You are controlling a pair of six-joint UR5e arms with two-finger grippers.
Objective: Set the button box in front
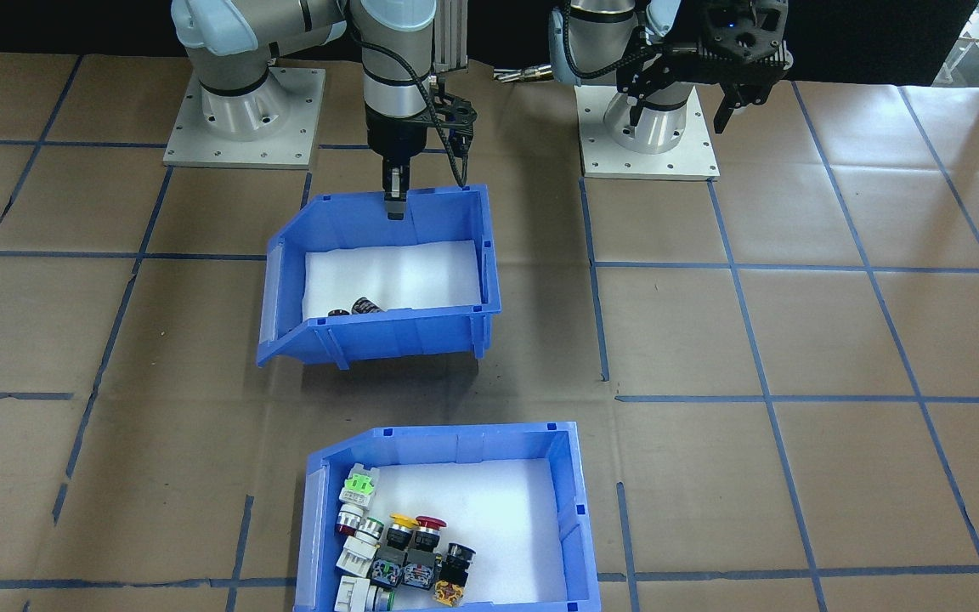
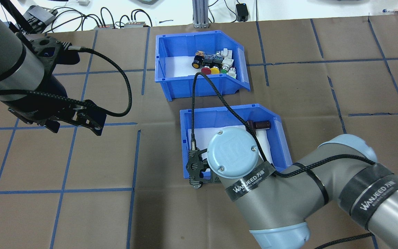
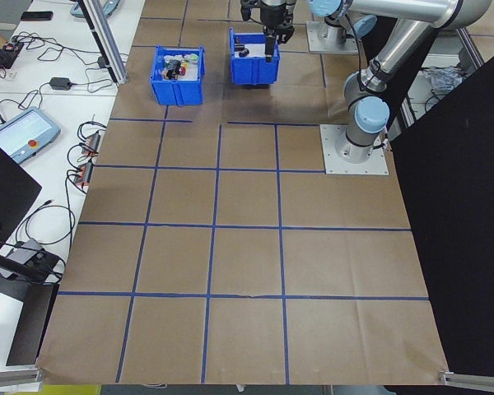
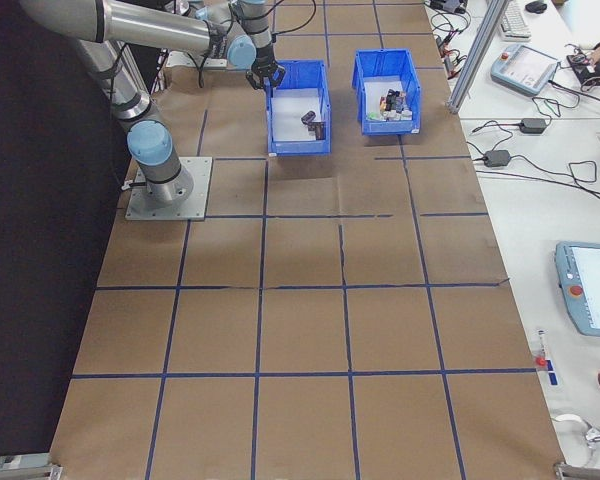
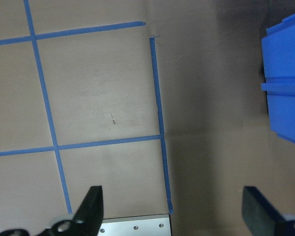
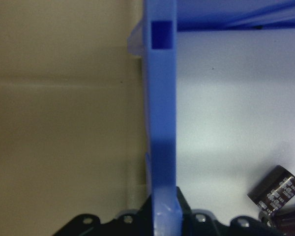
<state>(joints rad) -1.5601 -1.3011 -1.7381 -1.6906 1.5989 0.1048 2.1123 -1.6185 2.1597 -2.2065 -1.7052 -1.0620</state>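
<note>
Two blue bins stand on the paper-covered surface (image 1: 795, 340), one behind the other along the robot's reach. The button box (image 2: 201, 65), its white foam floor carrying red, yellow and green capped push buttons, sits at the far position, nearer the operators' side; in the front-facing view it lies at the bottom of the frame (image 1: 447, 518). The second bin (image 1: 383, 276), holding only a few dark cylindrical parts (image 1: 362, 308), stands between the button box and the robot's base, well apart from it.

The right tool (image 1: 394, 204) is at the rear wall of this second bin. The right wrist view shows the blue wall (image 6: 161, 123) running straight between the jaws, so the tool appears clamped on that wall rather than on the button box. The bin looks slightly lifted or tipped, judging by the shadow beneath it in the front-facing view, though this is not certain.

The left tool (image 2: 78, 119) hovers off to the robot's left over bare surface, jaws spread wide and holding nothing, as the left wrist view confirms.

Judged progress: early to middle. The button box is not gripped by either arm. If "front" means the position near the robot, the other bin must first be cleared away, and the button box then brought in.
</note>
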